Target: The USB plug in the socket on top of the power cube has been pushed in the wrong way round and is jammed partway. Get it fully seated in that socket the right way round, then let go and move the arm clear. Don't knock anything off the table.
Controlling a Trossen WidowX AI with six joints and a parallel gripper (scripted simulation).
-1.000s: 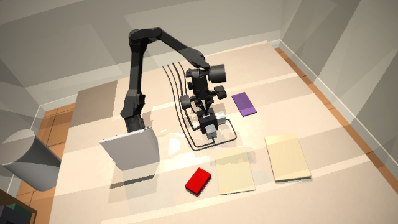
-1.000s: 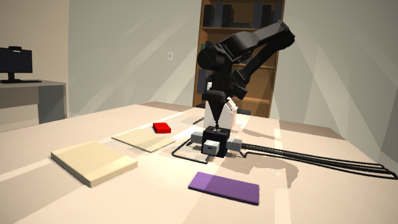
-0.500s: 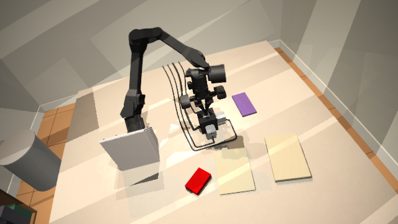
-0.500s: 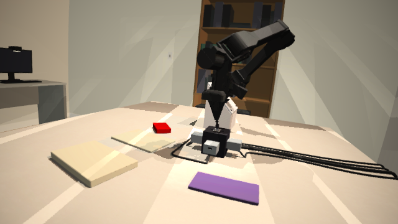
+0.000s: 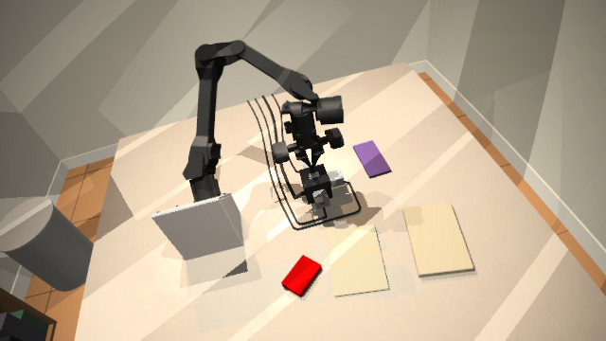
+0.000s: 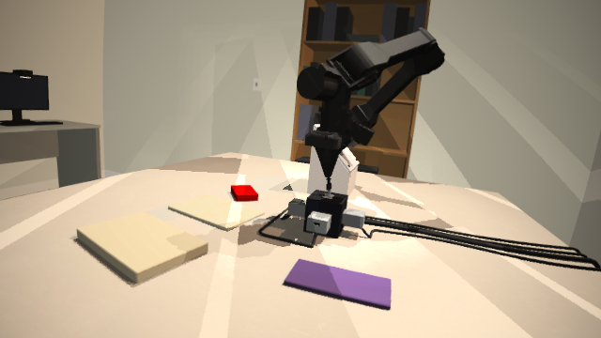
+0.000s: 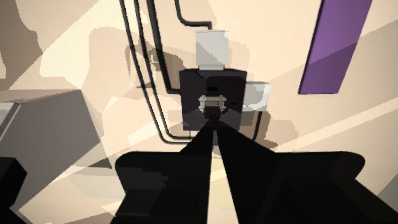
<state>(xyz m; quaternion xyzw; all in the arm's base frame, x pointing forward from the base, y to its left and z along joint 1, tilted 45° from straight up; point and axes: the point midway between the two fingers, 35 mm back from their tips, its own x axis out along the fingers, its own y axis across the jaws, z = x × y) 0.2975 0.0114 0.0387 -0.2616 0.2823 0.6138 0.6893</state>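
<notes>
A black power cube point(image 5: 316, 186) point(image 6: 326, 212) point(image 7: 213, 100) stands mid-table with grey plugs in its side sockets. A small dark USB plug point(image 5: 312, 174) point(image 6: 329, 191) point(image 7: 213, 104) sticks up from the socket on its top. My gripper point(image 5: 311, 165) point(image 6: 329, 184) point(image 7: 214, 125) points straight down over the cube and is shut on the USB plug. The fingertips meet in a narrow point at the plug. How deep the plug sits is hidden by the fingers.
Black cables point(image 5: 272, 156) point(image 6: 474, 240) run from the cube across the table. A purple card point(image 5: 372, 158) point(image 6: 339, 283) point(image 7: 334, 47), a red block point(image 5: 301, 275) point(image 6: 244, 192), two beige pads point(image 5: 437, 239) point(image 5: 357, 260) and a grey upright box point(image 5: 199, 232) lie around.
</notes>
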